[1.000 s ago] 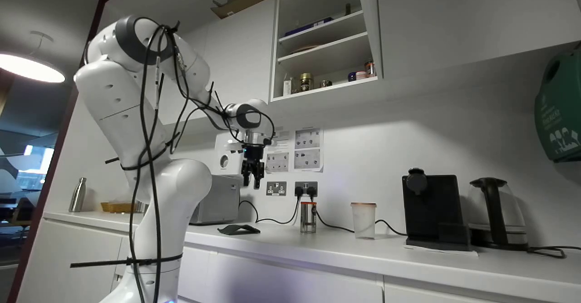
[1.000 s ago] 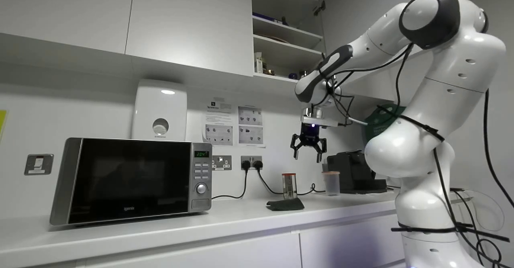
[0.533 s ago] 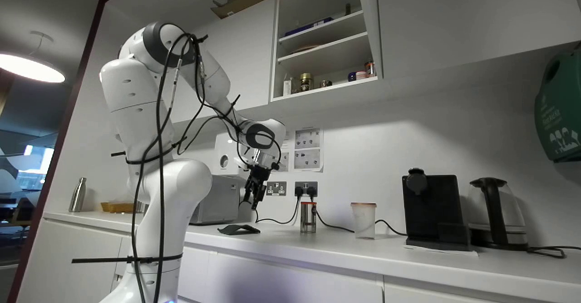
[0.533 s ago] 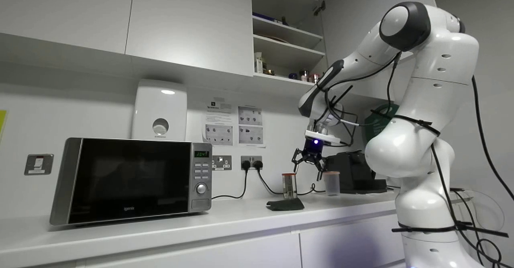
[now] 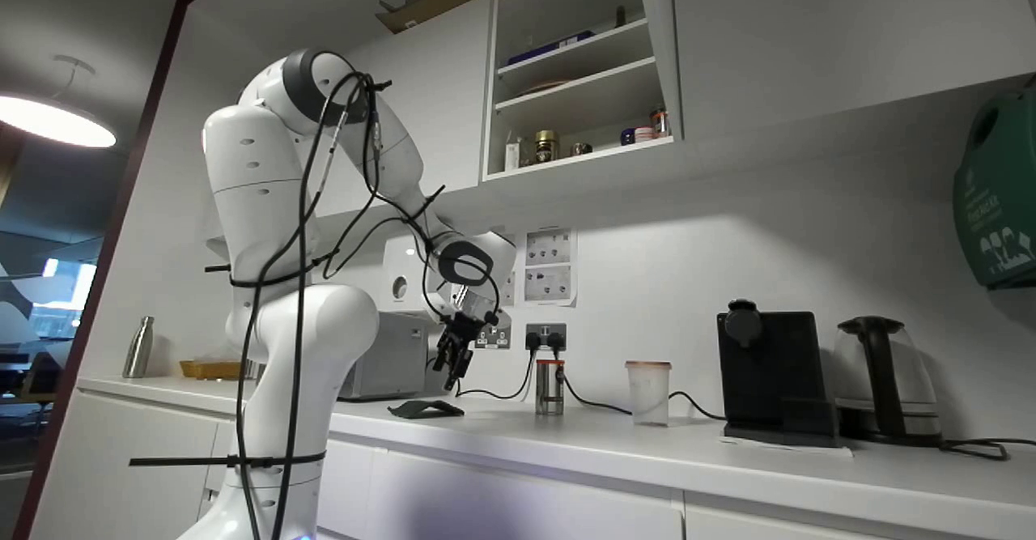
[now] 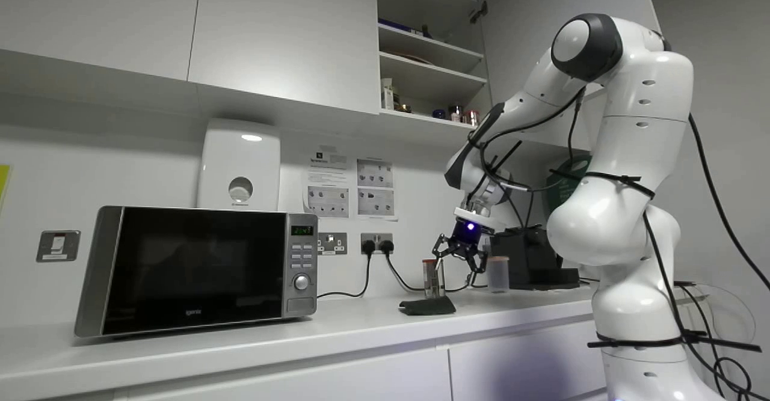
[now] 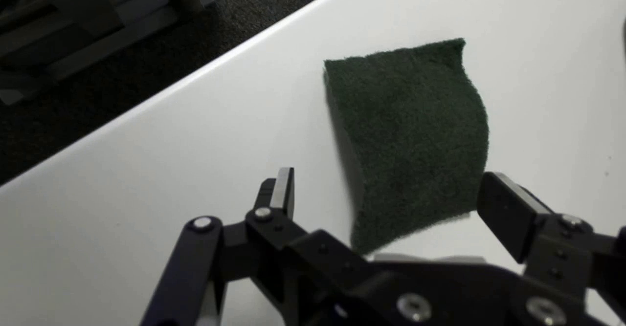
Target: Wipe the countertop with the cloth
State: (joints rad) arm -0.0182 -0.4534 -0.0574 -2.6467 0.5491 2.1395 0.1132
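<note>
The dark green-grey cloth [image 7: 415, 135] lies on the white countertop [image 7: 186, 169], limp and roughly square, its middle humped up, with a shadow along its left edge in my wrist view. The countertop's pale front edge runs diagonally across the left of that view, with dark floor [image 7: 234, 13] beyond it.

My gripper [image 7: 390, 189] hangs low over the countertop, tilted, near the cloth but not touching it. Its two fingers are spread wide and have hold of nothing. Seen from the wrist, one finger shows against bare white surface left of the cloth and the other against the cloth's right edge, so the cloth's near end appears between them.

In both exterior views my white arm [image 6: 646, 130] reaches over the countertop. In an exterior view, a clear jar with a red lid [image 6: 433, 278] stands upright on the far side of the cloth, and a silver microwave [image 6: 198, 269] sits to the left. In an exterior view, a translucent tub [image 5: 648, 398], a black coffee machine [image 5: 769, 370] and a kettle [image 5: 882, 382] stand in turn to the right of that jar. Above, a wall cupboard [image 5: 599, 103] holds a gold-lidded jar [image 5: 546, 147].
</note>
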